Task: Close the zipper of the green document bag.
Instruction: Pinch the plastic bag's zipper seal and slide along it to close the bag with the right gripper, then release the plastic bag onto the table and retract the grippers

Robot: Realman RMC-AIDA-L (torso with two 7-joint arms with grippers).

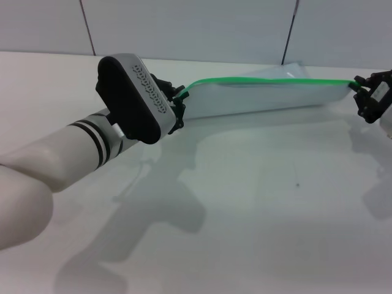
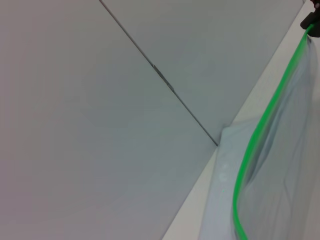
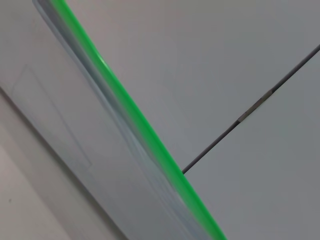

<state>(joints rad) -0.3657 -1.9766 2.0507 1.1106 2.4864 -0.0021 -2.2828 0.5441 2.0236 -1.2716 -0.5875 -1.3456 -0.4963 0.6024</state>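
The bag point(image 1: 263, 95) stands on edge, far on the worktop point(image 1: 257, 202), zipper point(image 1: 269, 79) uppermost. Both end effectors, left point(image 1: 177, 107) and right point(image 1: 361, 92), pinch its ends. Let go of it; open both grippers.

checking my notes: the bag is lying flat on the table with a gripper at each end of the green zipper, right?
Not flat: in the head view the green document bag is held up on edge, zipper along the top. The left gripper and right gripper are at its ends.
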